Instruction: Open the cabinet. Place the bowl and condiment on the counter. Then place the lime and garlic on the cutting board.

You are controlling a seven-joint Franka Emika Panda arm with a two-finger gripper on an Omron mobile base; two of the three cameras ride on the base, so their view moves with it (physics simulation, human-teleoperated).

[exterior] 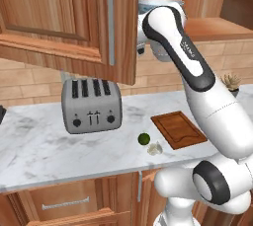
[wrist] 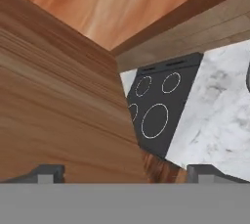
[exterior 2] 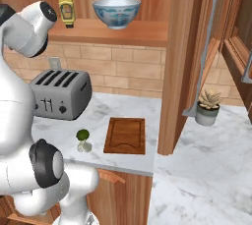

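Cabinet (exterior 2: 182, 62) doors open; bowl (exterior 2: 116, 12) on its shelf, bottle (exterior 2: 66, 12) just left of bowl; hand (wrist: 125, 171) spread, empty, near door, pointing away from bowl.

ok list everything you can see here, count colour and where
cabinet: one, reddish-brown wood, on the wall, doors open
bowl: one, white with blue pattern, on the cabinet shelf
condiment: one, yellow, on the shelf left of the bowl
toaster: one, silver, on the counter
counter: one, white marble with grey veins
cutting board: one, reddish-brown, on the counter
lime: one, dark green, left of the board
garlic: one, whitish, beside the lime
plant: one, in a grey pot, on the counter
stove: one, black, beside the counter
tool: one, dark tips wide apart, by a cabinet door
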